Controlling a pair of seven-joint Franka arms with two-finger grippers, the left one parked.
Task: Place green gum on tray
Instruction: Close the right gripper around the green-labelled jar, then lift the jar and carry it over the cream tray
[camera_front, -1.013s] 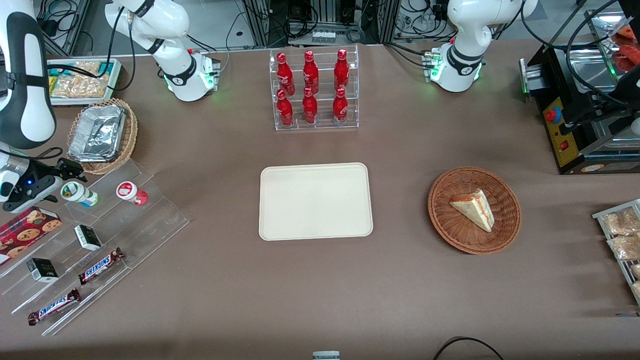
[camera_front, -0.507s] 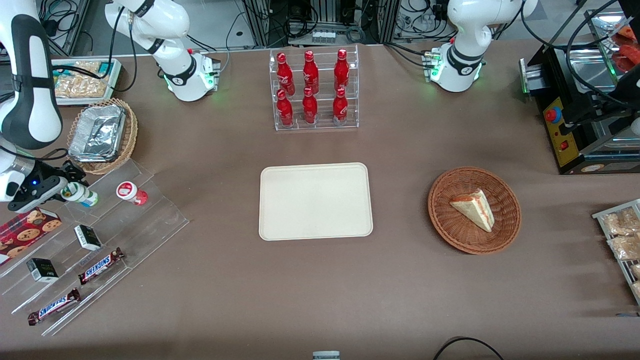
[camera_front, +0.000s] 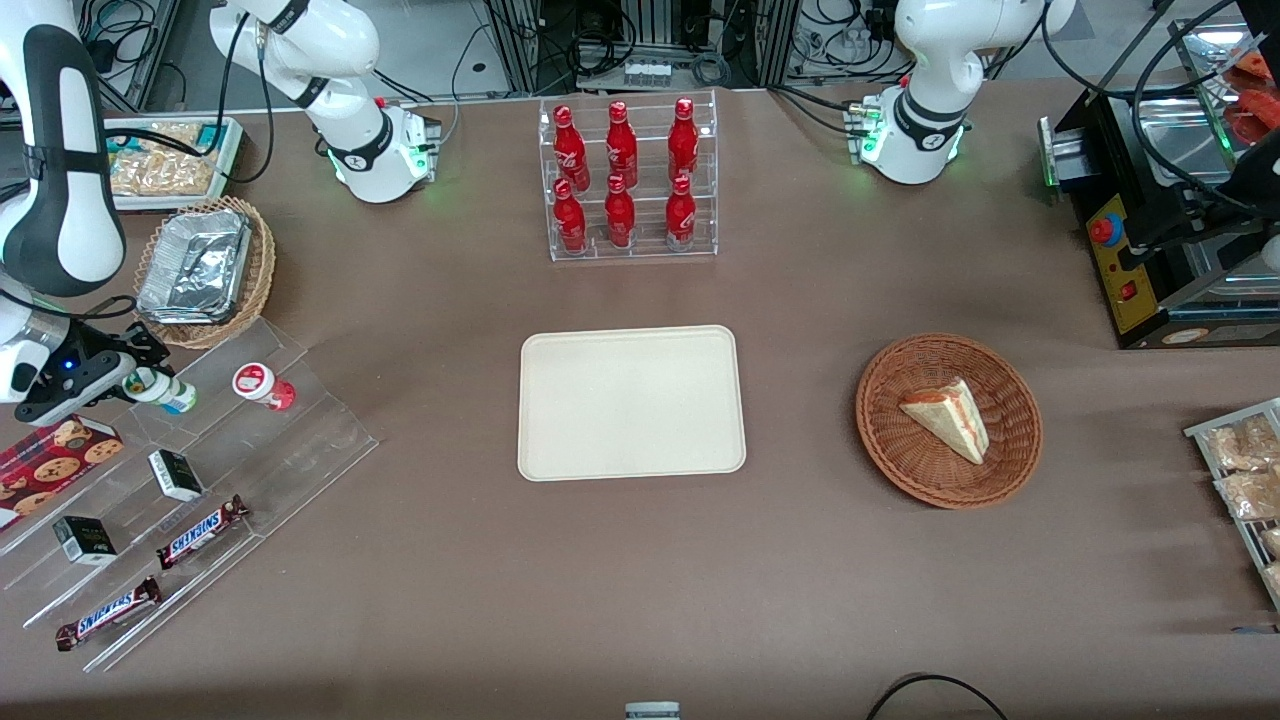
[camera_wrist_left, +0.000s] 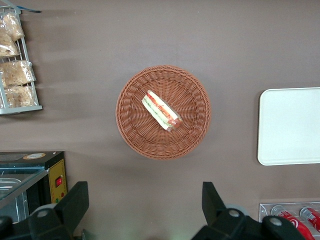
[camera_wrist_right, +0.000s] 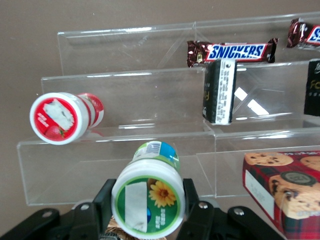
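The green gum (camera_front: 168, 394) lies on its side on the top step of a clear acrylic stand (camera_front: 300, 440) at the working arm's end of the table. My right gripper (camera_front: 137, 381) is at its lid end, with a black finger (camera_wrist_right: 106, 197) pressed against each side of the green-and-white lid (camera_wrist_right: 148, 204). The gum still rests on the step. The like canister with a red lid (camera_front: 262, 385) lies beside it and also shows in the right wrist view (camera_wrist_right: 60, 117). The cream tray (camera_front: 630, 402) lies flat mid-table, bare, and also shows in the left wrist view (camera_wrist_left: 290, 125).
The stand also holds Snickers bars (camera_front: 200, 530), small black boxes (camera_front: 175, 474) and a red cookie box (camera_front: 50, 462). A basket with a foil tray (camera_front: 200, 270) lies farther from the front camera. A rack of red bottles (camera_front: 625, 180) and a sandwich basket (camera_front: 948, 420) flank the tray.
My right gripper has closed around the green gum's lid. The gum and the other things have not moved.
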